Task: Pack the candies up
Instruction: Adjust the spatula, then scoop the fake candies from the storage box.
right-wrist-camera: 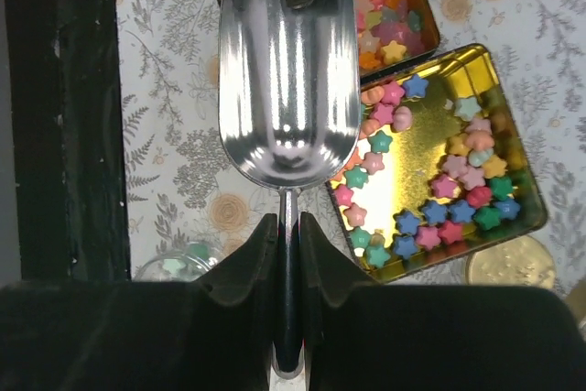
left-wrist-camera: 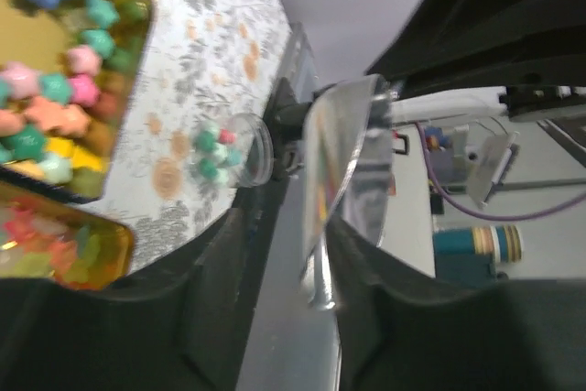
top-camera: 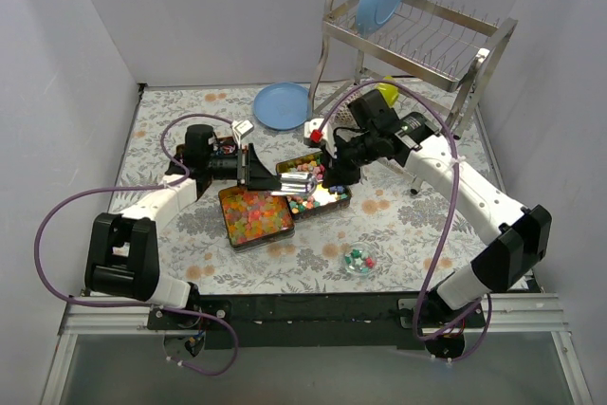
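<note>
Lying in gold tins (right-wrist-camera: 417,139) on the tabletop (right-wrist-camera: 174,135), the candies (right-wrist-camera: 446,187) sit just right of the empty scoop (right-wrist-camera: 288,80), whose length runs straight out from the right tool (right-wrist-camera: 287,226), clamped on its handle. The left wrist view shows the left tool (left-wrist-camera: 302,226) straddling the scoop's rim; whether it pinches, I cannot tell.

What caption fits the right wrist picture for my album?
Right gripper holds an empty scoop beside a gold tin of star candies.
</note>
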You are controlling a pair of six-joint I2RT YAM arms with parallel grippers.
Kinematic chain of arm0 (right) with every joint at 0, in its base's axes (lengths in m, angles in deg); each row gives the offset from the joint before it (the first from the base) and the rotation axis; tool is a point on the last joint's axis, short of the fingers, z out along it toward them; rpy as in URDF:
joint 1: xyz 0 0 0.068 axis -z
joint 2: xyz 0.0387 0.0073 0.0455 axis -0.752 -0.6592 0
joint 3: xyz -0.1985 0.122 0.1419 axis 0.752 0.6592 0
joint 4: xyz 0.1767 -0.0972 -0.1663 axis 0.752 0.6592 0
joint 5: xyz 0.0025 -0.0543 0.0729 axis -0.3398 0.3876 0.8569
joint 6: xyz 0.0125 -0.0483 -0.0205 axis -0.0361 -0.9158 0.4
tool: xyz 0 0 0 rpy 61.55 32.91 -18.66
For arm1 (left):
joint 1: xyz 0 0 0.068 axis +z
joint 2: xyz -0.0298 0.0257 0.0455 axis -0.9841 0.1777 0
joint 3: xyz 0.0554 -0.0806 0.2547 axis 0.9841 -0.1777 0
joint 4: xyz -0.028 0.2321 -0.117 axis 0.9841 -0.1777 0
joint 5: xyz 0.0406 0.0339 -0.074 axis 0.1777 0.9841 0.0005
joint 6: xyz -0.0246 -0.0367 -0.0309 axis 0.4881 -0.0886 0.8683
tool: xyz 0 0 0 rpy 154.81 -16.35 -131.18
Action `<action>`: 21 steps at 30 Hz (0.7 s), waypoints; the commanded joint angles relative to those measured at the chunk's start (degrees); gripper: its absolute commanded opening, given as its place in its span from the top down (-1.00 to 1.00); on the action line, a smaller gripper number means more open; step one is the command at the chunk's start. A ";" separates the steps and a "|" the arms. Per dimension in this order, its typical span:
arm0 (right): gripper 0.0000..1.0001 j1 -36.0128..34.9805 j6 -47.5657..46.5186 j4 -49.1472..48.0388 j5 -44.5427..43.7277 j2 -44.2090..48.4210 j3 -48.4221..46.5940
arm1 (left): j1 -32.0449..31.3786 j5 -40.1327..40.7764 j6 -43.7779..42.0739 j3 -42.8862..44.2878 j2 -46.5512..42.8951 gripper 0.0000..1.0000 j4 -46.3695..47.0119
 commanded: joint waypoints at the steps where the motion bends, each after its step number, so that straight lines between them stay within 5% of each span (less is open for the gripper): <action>1: 0.97 -0.26 -8.44 7.51 -3.68 -2.77 -11.19 | 6.33 9.57 -9.23 5.43 -2.47 0.03 -16.00; 7: 0.97 -2.36 -23.57 23.79 -13.17 -16.82 -34.45 | 20.40 31.99 -9.42 9.93 -7.13 -0.04 -36.58; 12: 0.97 -11.04 -34.73 24.25 -28.52 -20.43 -32.58 | 22.16 40.09 -6.53 6.17 -9.85 0.04 -46.44; 14: 0.97 -12.64 -37.37 24.25 -30.84 -21.67 -32.49 | 22.17 39.83 -2.77 4.14 -10.73 0.25 -47.85; 15: 0.97 -14.13 -38.17 24.25 -32.94 -23.07 -32.66 | 22.25 39.48 -1.44 3.17 -11.43 0.60 -48.29; 17: 0.97 -15.28 -39.83 24.16 -35.41 -24.65 -34.32 | 22.34 39.83 0.42 0.79 -12.32 0.97 -49.34; 21: 0.97 -17.39 -42.21 24.16 -41.90 -29.75 -38.01 | 22.78 44.66 1.65 -1.49 -13.90 1.00 -53.21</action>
